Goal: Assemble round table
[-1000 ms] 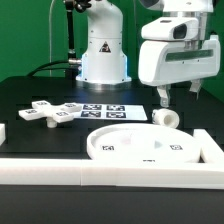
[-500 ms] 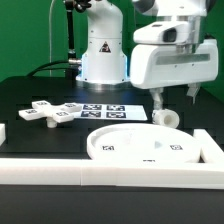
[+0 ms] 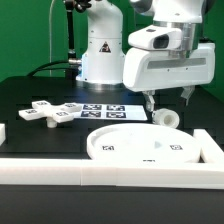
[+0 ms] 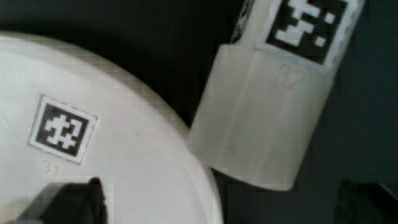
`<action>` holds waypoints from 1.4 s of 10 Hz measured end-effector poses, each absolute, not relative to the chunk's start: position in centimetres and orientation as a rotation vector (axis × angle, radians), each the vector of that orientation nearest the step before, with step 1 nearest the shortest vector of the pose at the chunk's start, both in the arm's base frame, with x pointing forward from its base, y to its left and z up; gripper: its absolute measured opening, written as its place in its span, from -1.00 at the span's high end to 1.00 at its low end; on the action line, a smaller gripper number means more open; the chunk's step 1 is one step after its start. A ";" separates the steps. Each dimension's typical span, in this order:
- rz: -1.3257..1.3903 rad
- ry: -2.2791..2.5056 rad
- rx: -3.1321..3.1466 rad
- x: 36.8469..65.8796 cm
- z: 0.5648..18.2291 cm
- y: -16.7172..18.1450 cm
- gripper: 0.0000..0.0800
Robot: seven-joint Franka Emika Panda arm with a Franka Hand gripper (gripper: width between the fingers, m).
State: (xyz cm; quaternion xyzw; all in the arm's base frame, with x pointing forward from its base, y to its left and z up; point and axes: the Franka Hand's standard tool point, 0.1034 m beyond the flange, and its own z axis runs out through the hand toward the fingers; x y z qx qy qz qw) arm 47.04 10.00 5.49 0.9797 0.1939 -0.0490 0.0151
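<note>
The disc point(image 3: 150, 146) lies flat, rim up, close to the front edge of the table point(image 3: 30, 92), toward the corner on the exterior view's right. Its tags face up. The cylinder point(image 3: 167, 118) sits just behind the disc's rear rim. In the wrist view the disc point(image 4: 89, 120) and the cylinder point(image 4: 267, 110) are parted by a dark gap that narrows along their length, and I cannot tell whether they touch at its tight end. The cross point(image 3: 52, 112) lies flat toward the edge on the exterior view's left, well apart from both.

The gripper point(image 3: 169, 100) hangs over the cylinder, not touching it. Its fingers point(image 3: 150, 103) are spread wide, one on each side above the cylinder, with nothing held between them.

The marker board point(image 3: 105, 111) lies mid-table, between the cross and the cylinder. A white rail point(image 3: 60, 171) runs along the front edge.
</note>
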 end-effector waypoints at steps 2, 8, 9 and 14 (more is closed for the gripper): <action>-0.412 0.447 2.991 45.9 5.8 10.0 -0.62; -1.016 0.367 2.849 45.6 5.5 10.3 -0.62; -1.060 0.341 2.841 46.0 5.4 10.8 -0.62; -1.304 0.323 2.718 45.5 4.0 10.6 -0.62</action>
